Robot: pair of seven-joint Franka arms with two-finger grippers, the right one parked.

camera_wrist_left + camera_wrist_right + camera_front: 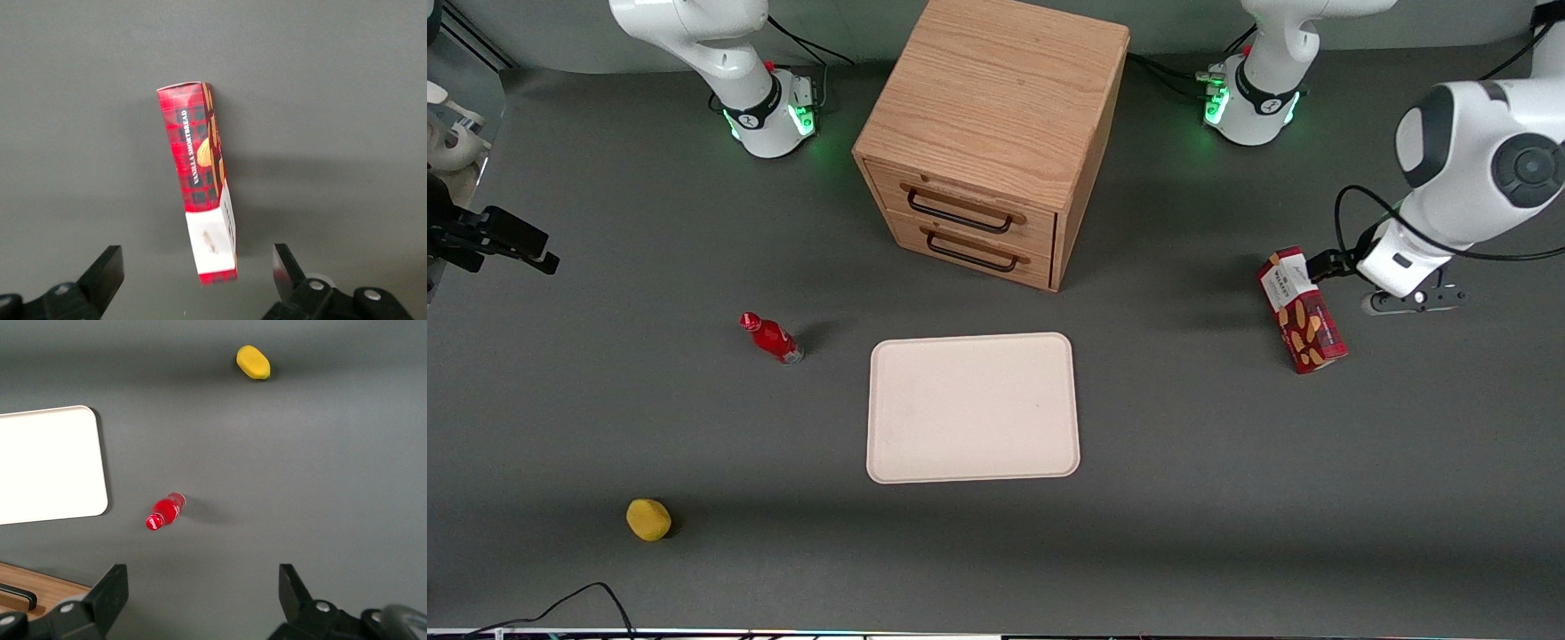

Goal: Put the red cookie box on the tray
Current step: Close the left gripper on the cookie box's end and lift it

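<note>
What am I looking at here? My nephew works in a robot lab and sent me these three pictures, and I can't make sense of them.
These are two white robot arms on a grey table, each ending in a two-finger gripper. The big picture looks down at the table from the front; the other two come from cameras on each arm's wrist. Only one arm works. Its gripper hangs open over the red cookie box, fingers either side of the white-label end, holding nothing yet. The box lies at the working arm's end of the table. It is meant to go on the tray, the pale flat rectangle in front of the wooden drawer cabinet. A small red bottle and a yellow object lie toward the parked arm's end.
</note>
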